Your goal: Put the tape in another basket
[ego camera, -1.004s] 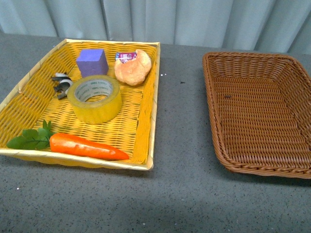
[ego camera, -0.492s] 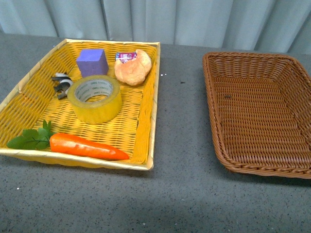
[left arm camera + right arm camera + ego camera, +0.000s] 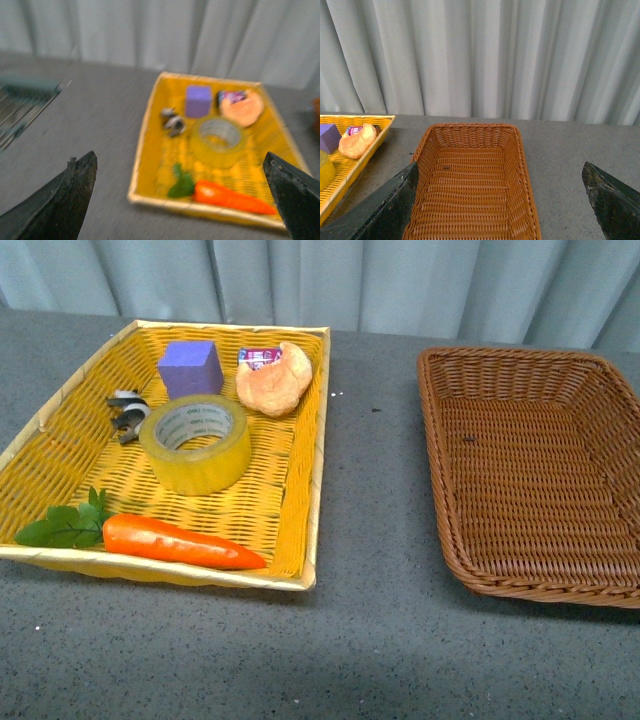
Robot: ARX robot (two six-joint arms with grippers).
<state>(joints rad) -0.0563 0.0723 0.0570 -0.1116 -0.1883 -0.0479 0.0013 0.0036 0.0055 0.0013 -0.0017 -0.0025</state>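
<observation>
since neither tool held anything, the task was judged to be at its first step, the approach, with no transfer yet made.

left tool: fingers wide apart, nothing between them, raised off the table and facing the yellow basket. its wrist view was blurred.

right tool: fingers wide apart, empty, facing the brown basket.

neither arm showed in the front view.

tape: lying flat, core opening upward, near the middle of the yellow basket, on the left of the table.

yellow basket, contents:
- tape
- purple cube, just beyond the tape on the far side
- croissant, right of the cube, by the far right corner
- small printed packet, tucked at the croissant's far side
- black-and-white clip, just left of the tape
- carrot with green leaves, along the near edge

brown basket: on the right, well apart from the yellow one, holding nothing but a tiny dark speck on the weave.

next move, as judged: the left tool looked better placed. it would need to descend onto the tape and take the roll's wall, one finger in the core and one outside. it would have to stay clear of cube and clip, then lift over the rim and carry right.
</observation>
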